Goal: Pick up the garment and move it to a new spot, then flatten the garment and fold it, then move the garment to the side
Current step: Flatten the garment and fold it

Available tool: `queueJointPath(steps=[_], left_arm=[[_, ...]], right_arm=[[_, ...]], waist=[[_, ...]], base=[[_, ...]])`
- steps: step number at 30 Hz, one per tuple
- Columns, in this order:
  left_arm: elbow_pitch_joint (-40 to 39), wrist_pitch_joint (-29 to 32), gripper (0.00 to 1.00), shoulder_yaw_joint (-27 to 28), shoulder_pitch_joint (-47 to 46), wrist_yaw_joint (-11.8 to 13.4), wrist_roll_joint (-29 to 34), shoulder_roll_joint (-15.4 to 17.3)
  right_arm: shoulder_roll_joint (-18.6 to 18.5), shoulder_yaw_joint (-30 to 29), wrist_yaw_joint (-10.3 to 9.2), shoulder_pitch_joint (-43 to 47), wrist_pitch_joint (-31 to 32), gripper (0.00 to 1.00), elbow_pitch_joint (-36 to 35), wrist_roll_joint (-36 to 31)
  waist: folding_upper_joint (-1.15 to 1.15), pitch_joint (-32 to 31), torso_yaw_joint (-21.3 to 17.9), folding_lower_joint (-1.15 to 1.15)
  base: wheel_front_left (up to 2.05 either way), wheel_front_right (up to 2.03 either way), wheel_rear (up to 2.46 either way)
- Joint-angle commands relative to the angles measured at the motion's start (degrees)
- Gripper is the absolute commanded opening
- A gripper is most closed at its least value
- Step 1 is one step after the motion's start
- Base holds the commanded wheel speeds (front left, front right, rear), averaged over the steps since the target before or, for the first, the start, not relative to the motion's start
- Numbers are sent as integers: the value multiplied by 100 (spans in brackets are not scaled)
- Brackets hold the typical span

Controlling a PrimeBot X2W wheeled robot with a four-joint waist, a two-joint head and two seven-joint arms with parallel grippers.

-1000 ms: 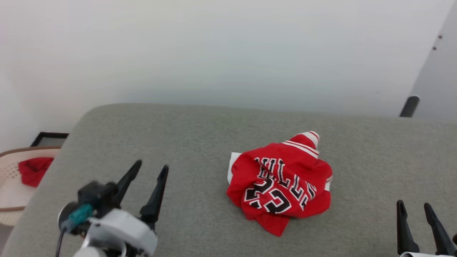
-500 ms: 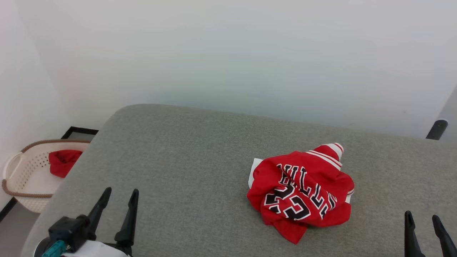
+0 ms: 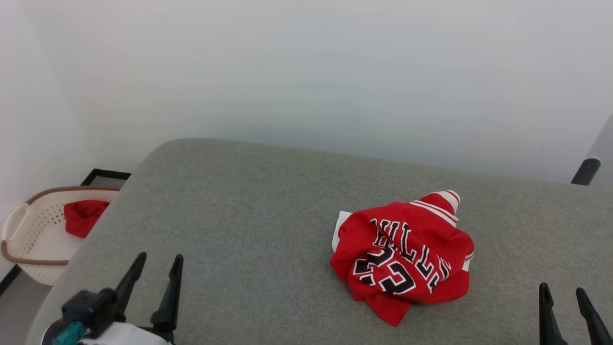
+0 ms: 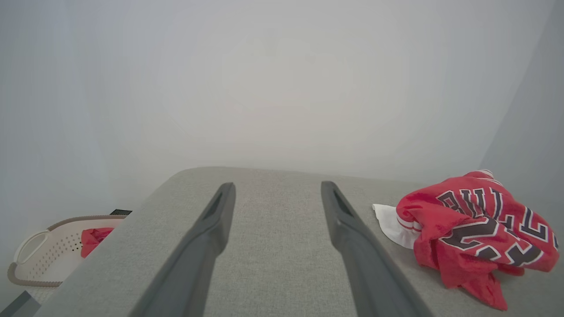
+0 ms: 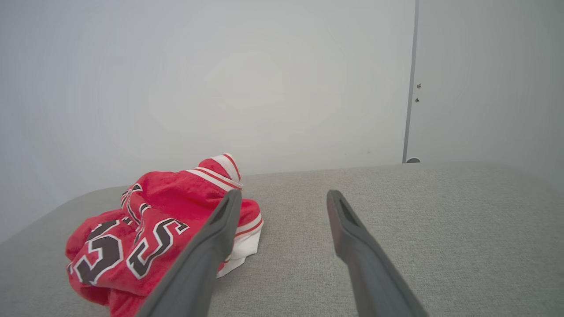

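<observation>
Right of centre in the head view, the garment (image 3: 402,256) lies crumpled in a heap on a grey upholstered surface (image 3: 239,215). It is red, with black white-edged lettering and the number 23 showing tilted clockwise across its wrinkled top. A bit of white fabric sticks out at its upper left edge, and a striped red-and-white trim peaks at its upper right. A red corner points toward the bottom of the frame. Nothing touches it.

At the lower right corner of the frame, the right gripper (image 3: 561,289) shows only its two dark fingertips, set apart with a clear gap and holding nothing. It is near the garment, but grey surface shows between them. In the right wrist view the garment sits at the lower left, partly behind the left-hand finger, and bare grey surface fills the gap between the fingers.

At the lower left of the head view, the left gripper (image 3: 160,258) is well apart from the garment, its fingers also spread and empty. In the left wrist view the fingers stand wide, with the garment at the right edge of the frame.

Beyond the surface's left edge, at the left of the head view, a cream perforated basket (image 3: 36,225) with a brown rim holds a plain red cloth (image 3: 84,218). A pale wall (image 3: 306,72) fills the upper frame, and a dark cylindrical piece (image 3: 585,171) shows at the right edge.
</observation>
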Motion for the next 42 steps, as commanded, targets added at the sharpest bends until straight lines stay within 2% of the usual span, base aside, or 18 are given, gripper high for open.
queueJointPath(steps=[1,7,11,12,13,19,29,36,42], left_arm=[[-25,44,100,3,-86,-3,-65,13],[-43,640,100,-46,-649,-104,-302,140],[51,1540,100,-122,-1289,-208,-760,246],[51,1540,100,-122,-1289,-208,-760,246],[71,1799,100,-173,-1476,-233,-834,307],[219,3168,100,-283,-2693,-316,-1449,610],[922,4918,100,-629,-4084,-270,-1832,896],[1485,5575,100,-881,-4560,-223,-1858,887],[1944,5713,100,-1090,-4753,-239,-1733,815]], right_arm=[[-32,10,2,-30,-25,100,-10,62],[-73,44,2,-151,-23,100,-39,57],[-96,125,2,-265,-15,100,-44,57],[-96,125,2,-265,-15,100,-44,57],[-103,142,2,-300,-15,100,-39,66],[-126,309,2,-618,-19,100,-82,112],[-41,489,2,-1113,-29,100,-176,135],[45,543,2,-1284,-20,100,-301,149],[109,570,2,-1388,-21,100,-350,147]], waist=[[0,67,-81,0],[0,322,-423,0],[0,579,-773,0],[0,579,-773,0],[0,645,-859,0],[0,1321,-1456,0],[0,2219,-2249,0],[0,2577,-2511,0],[0,2786,-2635,0]], base=[[0,0,0],[0,0,0],[0,0,0],[0,0,0],[0,0,0],[0,0,0],[0,0,0],[0,0,0],[0,0,0]])
